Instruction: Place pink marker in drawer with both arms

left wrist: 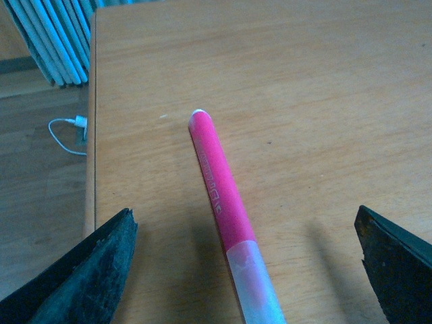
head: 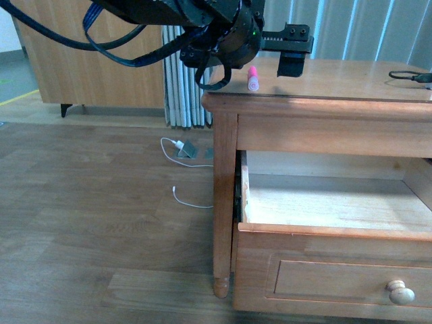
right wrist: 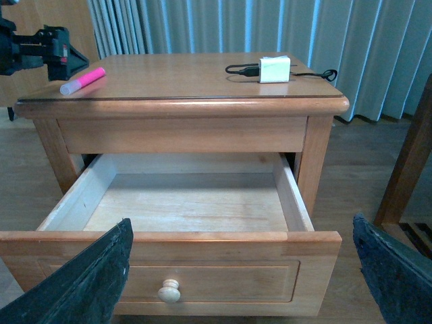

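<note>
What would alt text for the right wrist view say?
A honey-wood dresser's top drawer stands pulled open and empty, showing pale wood inside. A bright pink marker and a white rectangular charger with black cable lie apart on the dresser top.

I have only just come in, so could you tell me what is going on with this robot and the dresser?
The robot is partway through putting the pink marker into the drawer. The marker lies untouched on the dresser top, with the left gripper open and its jaws on either side of it. The drawer stands pulled out, and nothing shows inside it. The right gripper is open in front of the drawer, holding nothing.
</note>
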Controlling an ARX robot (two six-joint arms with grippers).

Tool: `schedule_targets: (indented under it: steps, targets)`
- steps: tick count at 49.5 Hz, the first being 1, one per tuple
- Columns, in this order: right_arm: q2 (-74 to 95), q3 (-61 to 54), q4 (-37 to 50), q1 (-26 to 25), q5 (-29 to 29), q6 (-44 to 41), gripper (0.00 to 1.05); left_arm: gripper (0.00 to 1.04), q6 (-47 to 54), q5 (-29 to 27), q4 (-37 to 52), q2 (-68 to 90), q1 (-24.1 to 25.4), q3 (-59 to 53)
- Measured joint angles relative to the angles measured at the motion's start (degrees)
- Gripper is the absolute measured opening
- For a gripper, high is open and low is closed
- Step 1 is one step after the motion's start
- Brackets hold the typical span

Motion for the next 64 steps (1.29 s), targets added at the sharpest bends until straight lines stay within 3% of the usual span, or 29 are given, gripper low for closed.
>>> schedule_targets:
  steps: [29,45,54,57,64]
  targets:
    - [0.0,0.0,0.0,0.0,0.0,0.0,0.96,0.98,-0.9,-0.8,-14.6,8.0,-0.5,13.8]
    - [0.0,0.0,0.0,0.0,0.0,0.0,0.96,0.51,0.0,-1.1,-16.8,8.2,-0.8,14.8]
    - [0.0,0.0,0.0,0.0,0.0,0.0,0.96,0.2,0.6,-1.2,-17.7,8.6,-0.7,15.8]
    - [0.0,0.0,0.0,0.0,0.0,0.0,0.96,0.15,0.6,-1.0,-17.7,8.6,-0.6,15.8]
    - [0.0,0.0,0.0,0.0,0.0,0.0,0.96,0.14,0.5,-0.9,-15.9,7.6,-0.4,13.7]
